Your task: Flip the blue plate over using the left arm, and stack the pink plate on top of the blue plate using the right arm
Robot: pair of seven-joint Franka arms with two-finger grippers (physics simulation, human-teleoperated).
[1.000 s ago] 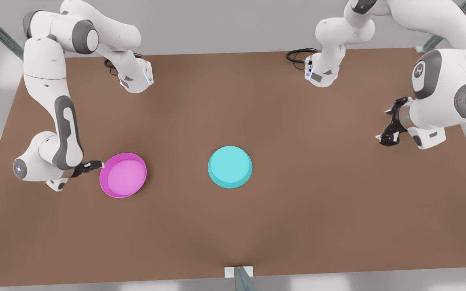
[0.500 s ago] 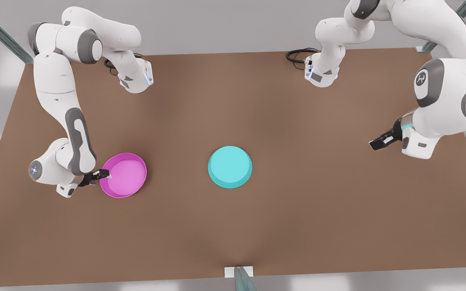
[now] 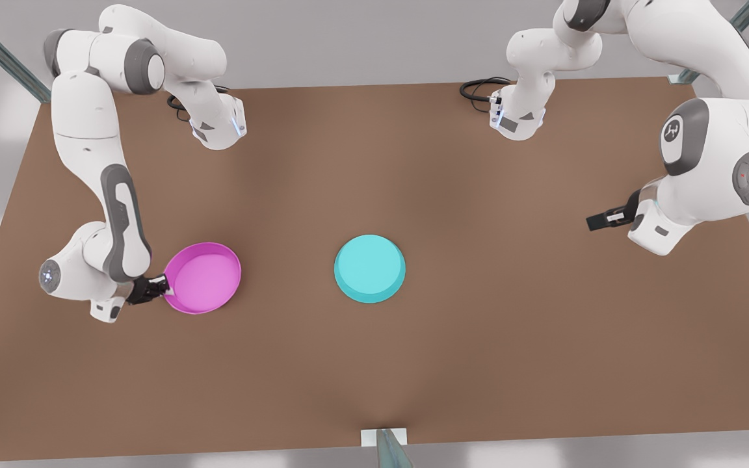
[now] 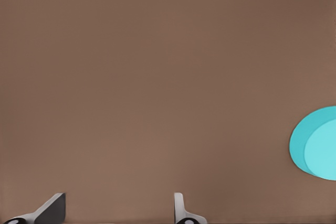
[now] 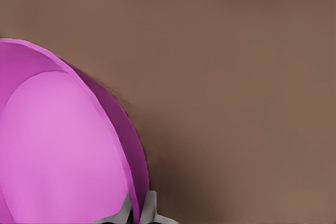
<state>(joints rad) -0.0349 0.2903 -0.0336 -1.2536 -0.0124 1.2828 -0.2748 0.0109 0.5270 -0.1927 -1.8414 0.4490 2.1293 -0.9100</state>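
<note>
The table [image 3: 452, 338] is seen as a matt, smooth brown surface with no grain or gloss. The pink plate [image 3: 205, 278] and the blue plate [image 3: 369, 268] look like smooth plastic with a soft, satin finish, the pink one paler inside than on its rim. The arms are cased in glossy white shells with matt grey joint bands. The right gripper [image 3: 161, 286] and left gripper [image 3: 602, 219] appear in matt black.

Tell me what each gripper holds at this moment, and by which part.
The right gripper is shut on the pink plate, pinching its rim at the edge nearest that arm. The left gripper is open, apart from the blue plate, holding nothing.
</note>
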